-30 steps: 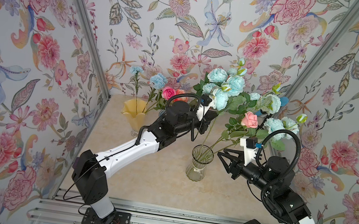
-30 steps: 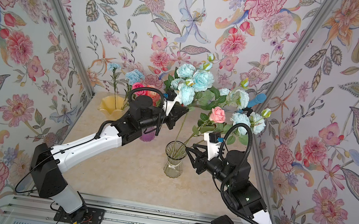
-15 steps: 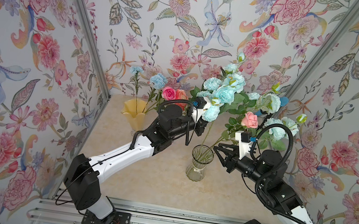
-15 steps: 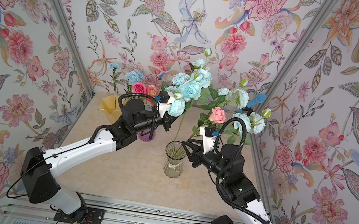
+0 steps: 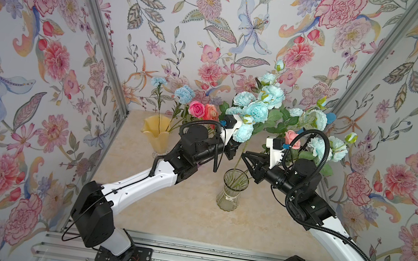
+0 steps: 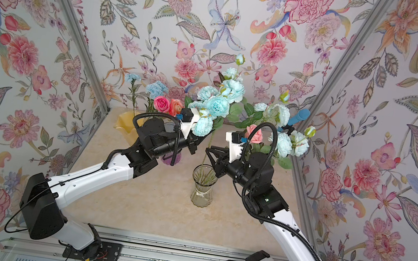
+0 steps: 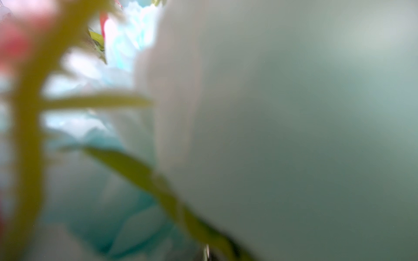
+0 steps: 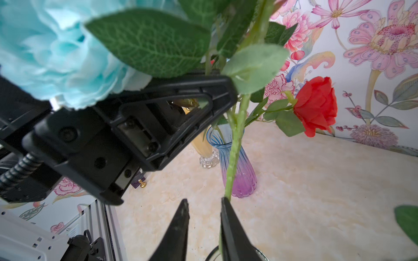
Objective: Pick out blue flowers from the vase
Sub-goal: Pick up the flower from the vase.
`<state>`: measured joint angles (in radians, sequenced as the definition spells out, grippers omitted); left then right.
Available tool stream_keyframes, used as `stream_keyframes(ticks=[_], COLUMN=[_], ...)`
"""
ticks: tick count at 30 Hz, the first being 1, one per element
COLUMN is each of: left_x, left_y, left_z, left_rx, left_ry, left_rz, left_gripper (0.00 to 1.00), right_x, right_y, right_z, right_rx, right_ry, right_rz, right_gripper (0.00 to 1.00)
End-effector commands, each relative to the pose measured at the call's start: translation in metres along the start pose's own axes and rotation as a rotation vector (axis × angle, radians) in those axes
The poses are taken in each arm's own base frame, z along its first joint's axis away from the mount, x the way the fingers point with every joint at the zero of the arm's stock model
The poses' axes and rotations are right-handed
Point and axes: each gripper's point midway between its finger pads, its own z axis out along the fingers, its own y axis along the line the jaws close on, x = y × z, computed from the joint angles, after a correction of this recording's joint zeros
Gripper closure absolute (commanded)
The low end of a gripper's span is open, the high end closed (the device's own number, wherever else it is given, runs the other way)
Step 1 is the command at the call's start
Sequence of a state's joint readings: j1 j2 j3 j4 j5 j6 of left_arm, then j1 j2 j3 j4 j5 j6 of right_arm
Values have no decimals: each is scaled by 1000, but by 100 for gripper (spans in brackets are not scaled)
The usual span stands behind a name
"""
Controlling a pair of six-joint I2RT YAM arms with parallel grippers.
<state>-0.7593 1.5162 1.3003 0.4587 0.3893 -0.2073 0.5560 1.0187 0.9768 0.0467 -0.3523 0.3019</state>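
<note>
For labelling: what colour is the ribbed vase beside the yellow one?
The vase fades blue to purple; best in right wrist view.

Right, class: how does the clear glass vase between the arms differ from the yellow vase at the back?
The clear glass vase is colourless with a round rim; the yellow vase has a ruffled, flared rim. The clear glass vase stands nearer the front, the yellow vase farther back. Both stand upright and hold green stems.
</note>
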Motion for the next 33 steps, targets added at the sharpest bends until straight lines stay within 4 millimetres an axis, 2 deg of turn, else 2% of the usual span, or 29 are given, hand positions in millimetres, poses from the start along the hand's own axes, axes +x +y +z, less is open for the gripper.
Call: stream_keyframes(ticks=[1,6,11,16,22,31,33], left_x=[-30,-30,-29,-28,-27,-30,-30], left_y=[-5,-5,-5,-2,0,-4,-5], left_z=[-11,-13,-15,-17,-19,-20,-20], left_rx=[16,17,21,1,-5,16,20], left_ry=[-93,-96,-98,-94,-91,-104,-107], left_rz=[17,16,15,21,23,12,13], left_gripper=[93,92,92,91,91,91,91], right_x=[-31,-30,-30,-34,-40,-34,-34], right_y=[14,7,-2,-1,-1,-8,-9], right_z=[5,15,16,5,-9,16,19], right_rx=[-54,-38,8,34,58,46,43], right_ry=[-91,-92,-96,-112,-142,-100,-99], right_rz=[-10,2,-4,-19,-34,-18,-16], right_gripper=[74,77,78,72,69,69,72])
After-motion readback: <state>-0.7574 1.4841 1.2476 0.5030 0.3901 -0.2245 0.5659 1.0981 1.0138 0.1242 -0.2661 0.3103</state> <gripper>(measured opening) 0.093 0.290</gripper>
